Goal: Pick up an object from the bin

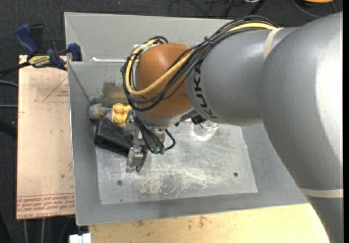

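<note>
My gripper hangs below the orange wrist cover, low over the bin floor in the left half of the bin. Its tip sits just to the right of a black blocky object that lies flat near the left wall. Behind the black object lies a small yellow toy-like piece, with a grey rounded piece to its left against the wall. The black object's right end is partly hidden by the gripper body.
A clear, whitish thing lies to the right of the wrist, partly under the arm. The big grey arm covers the bin's right and back. The bare floor in front of the gripper is scuffed.
</note>
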### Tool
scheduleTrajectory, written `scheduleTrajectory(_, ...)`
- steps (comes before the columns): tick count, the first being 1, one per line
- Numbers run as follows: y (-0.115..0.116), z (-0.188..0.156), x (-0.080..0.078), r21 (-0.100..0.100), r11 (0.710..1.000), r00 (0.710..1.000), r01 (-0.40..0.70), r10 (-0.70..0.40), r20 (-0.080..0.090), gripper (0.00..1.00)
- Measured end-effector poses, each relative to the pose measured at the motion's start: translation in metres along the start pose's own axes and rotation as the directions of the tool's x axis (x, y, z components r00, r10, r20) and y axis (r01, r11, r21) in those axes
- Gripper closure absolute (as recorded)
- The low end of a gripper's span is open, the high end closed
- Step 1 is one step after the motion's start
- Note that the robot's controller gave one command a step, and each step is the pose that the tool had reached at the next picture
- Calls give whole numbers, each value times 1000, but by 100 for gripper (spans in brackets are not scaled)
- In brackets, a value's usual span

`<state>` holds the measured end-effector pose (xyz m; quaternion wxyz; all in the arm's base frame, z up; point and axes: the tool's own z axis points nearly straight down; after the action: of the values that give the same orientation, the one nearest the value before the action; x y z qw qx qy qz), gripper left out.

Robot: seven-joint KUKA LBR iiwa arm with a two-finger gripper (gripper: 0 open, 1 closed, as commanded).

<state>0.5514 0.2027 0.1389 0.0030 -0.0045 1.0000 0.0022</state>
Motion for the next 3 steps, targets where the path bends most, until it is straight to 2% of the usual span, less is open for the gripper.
scheduleTrajectory(1,-20,32,-10,0,992,992,-125,125,10,0)
scheduleTrajectory(2,-21,59,-17,-3,983,983,-186,186,10,100)
scheduleTrajectory(3,-21,59,-17,-4,983,982,-186,186,10,100)
